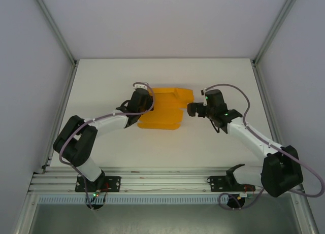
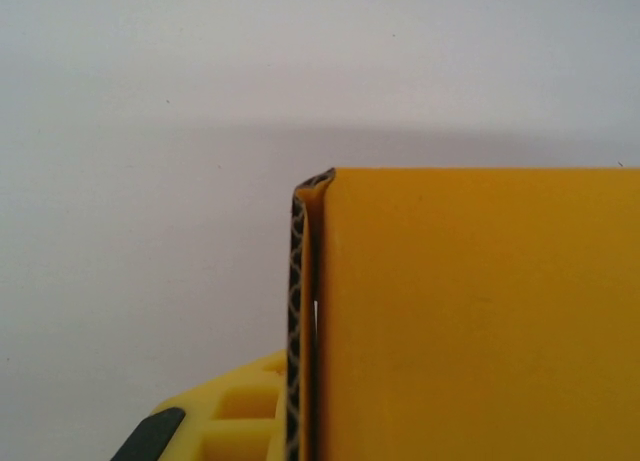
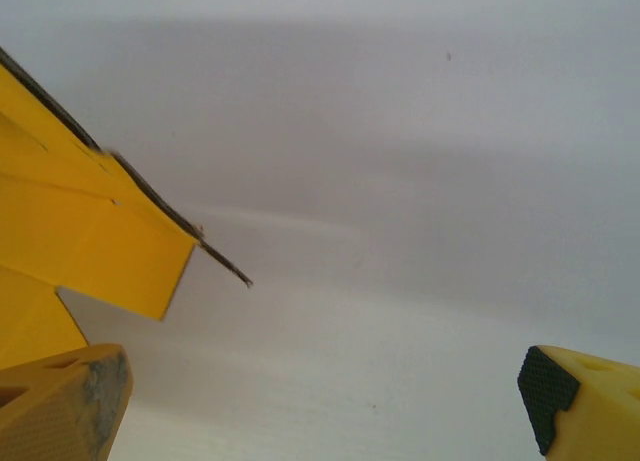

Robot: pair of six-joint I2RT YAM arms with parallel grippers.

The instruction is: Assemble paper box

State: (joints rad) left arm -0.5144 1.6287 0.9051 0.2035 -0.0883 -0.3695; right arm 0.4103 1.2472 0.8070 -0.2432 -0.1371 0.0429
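Two claws: left gripper [image 1: 148,103] pinching left wall of paper box [image 1: 165,114], right gripper [image 1: 191,110] agape beside it; light, stiff, crease-prone card, likely best held by flap edges.

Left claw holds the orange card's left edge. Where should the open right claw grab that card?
Take the jutting right-edge flap of the orange-yellow corrugated card paper box, coming in from the right. Its thin edge appears lifted off the white table and sits just left of the open right claw, so a short leftward slide should straddle it.
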